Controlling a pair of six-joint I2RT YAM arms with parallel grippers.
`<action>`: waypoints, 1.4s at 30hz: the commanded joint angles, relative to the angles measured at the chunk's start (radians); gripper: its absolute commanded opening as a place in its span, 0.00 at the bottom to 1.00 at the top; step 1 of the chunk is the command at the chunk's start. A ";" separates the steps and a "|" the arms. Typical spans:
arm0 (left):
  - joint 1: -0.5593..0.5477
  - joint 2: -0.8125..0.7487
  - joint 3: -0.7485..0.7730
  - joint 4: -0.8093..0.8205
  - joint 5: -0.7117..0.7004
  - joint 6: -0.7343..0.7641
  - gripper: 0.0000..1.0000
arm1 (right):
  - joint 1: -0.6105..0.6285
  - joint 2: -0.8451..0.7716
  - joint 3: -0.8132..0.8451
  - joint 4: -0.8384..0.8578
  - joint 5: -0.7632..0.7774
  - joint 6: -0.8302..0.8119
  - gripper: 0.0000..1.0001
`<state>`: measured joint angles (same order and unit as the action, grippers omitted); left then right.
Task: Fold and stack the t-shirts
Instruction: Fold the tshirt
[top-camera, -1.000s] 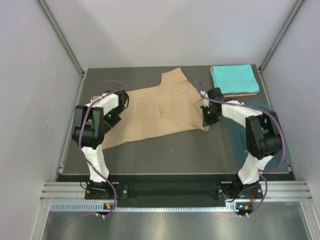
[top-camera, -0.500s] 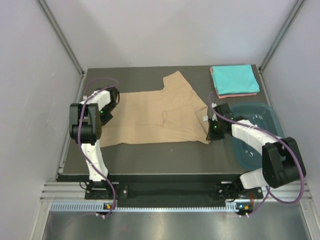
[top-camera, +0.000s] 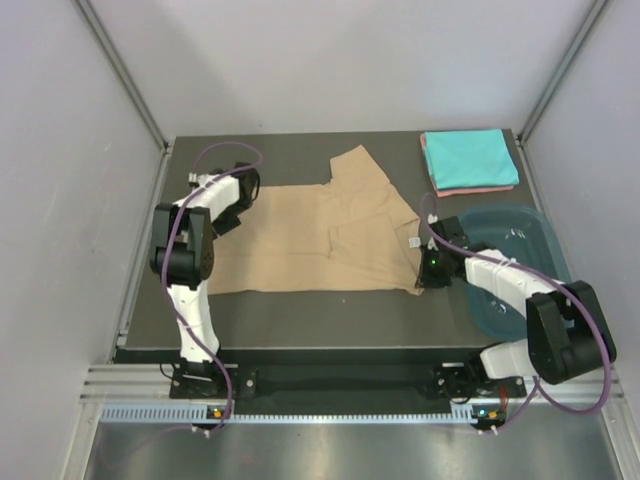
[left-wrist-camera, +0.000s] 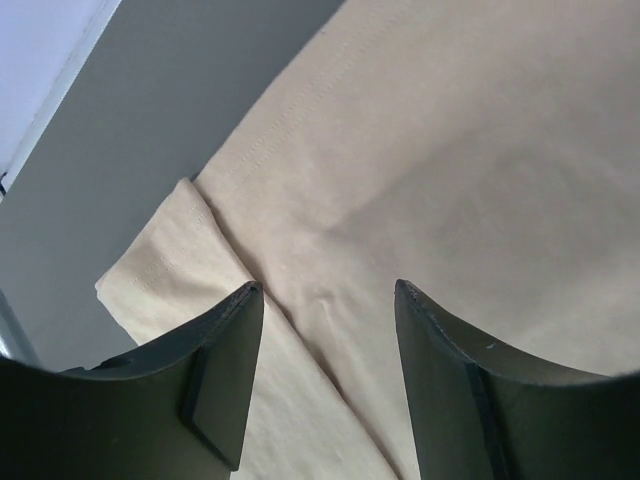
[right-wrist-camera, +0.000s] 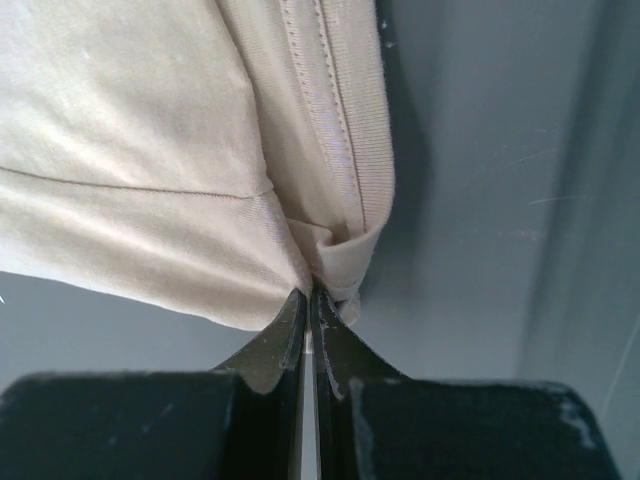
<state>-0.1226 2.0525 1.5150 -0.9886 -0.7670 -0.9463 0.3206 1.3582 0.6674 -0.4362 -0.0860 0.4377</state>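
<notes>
Shirts overhead count three: one tan cloth t-shirt (top-camera: 320, 240) spread on the dark table (top-camera: 300, 320), pulled flatter than a second ago, and one folded turquoise t-shirt (top-camera: 468, 157) hiding most of one salmon-pink t-shirt (top-camera: 490, 188). Left wrist: left gripper (left-wrist-camera: 327, 290) gapes above tan cloth, empty. Right wrist: right gripper (right-wrist-camera: 308, 292) clenches the tan shirt's bunched edge.

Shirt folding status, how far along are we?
Done: the turquoise shirt sits folded on the pink shirt at the far right corner. In hand: the tan shirt lies spread out; the right gripper is shut on its right edge, and the left gripper is open above its left corner. Left: fold the tan shirt and stack it on the other two.
</notes>
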 joint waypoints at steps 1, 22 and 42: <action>-0.032 -0.001 0.031 -0.090 -0.104 -0.040 0.61 | 0.006 -0.047 0.024 -0.013 0.009 -0.062 0.00; -0.186 -0.352 -0.307 0.670 0.935 0.389 0.58 | -0.011 0.205 0.460 0.007 -0.130 -0.240 0.45; -0.359 -0.025 -0.147 0.824 0.977 0.402 0.44 | -0.052 0.625 0.771 0.065 -0.210 -0.488 0.33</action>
<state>-0.4759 2.0045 1.3357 -0.2417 0.2054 -0.5434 0.2775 1.9865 1.3922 -0.4324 -0.2794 -0.0090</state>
